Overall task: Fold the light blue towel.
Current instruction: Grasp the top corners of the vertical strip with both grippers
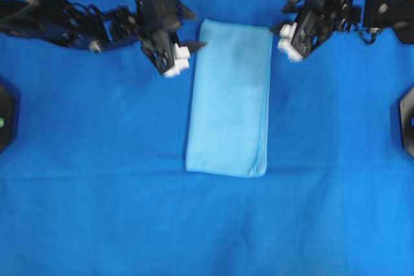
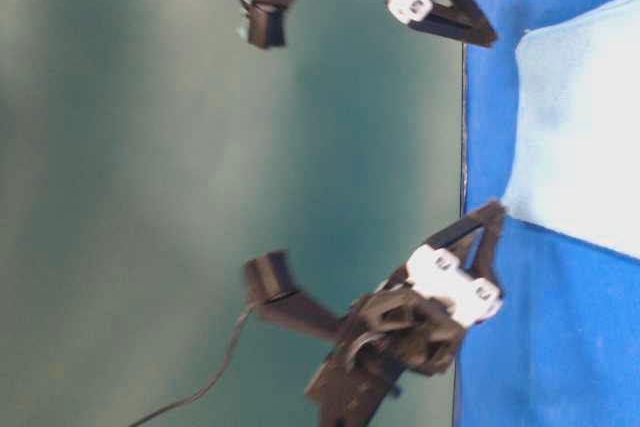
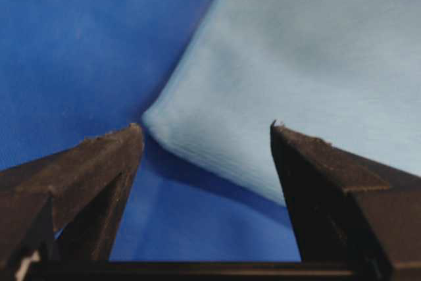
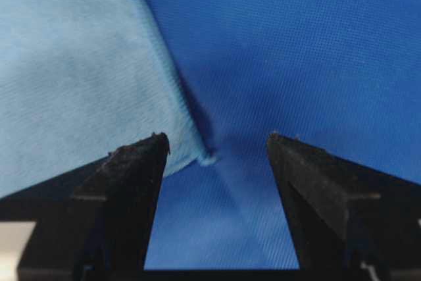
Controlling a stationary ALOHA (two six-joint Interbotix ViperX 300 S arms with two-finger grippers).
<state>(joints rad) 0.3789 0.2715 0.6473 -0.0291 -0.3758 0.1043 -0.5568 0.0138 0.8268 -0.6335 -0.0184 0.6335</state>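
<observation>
The pale sky-blue microfibre towel point(image 1: 229, 98) lies flat in the middle of the bench as a long narrow rectangle, folded so that doubled layers show along its right edge and at its near right corner, with its far short edge up between the two arms. In the left wrist view one far corner of it point(image 3: 263, 90) sits just ahead of the gap between the black fingers, its layered edge lifted slightly off the surface and casting a dark shadow. In the right wrist view the other far corner point(image 4: 79, 83) ends in a small loose tip just beside the left finger. The left pincer point(image 1: 194, 48) hangs just beside the towel's far left corner with its jaws apart and nothing between them; the right pincer point(image 1: 279, 30) hangs just beside the far right corner, jaws likewise wide and empty. Beneath everything spreads a deep royal-blue fabric sheet point(image 1: 90, 179) covering the whole bench, with a few soft creases. The table-level view shows a plain dull green wall point(image 2: 120, 147) behind the bench. Dark fixtures point(image 1: 406, 121) stand at the bench's left and right edges.
</observation>
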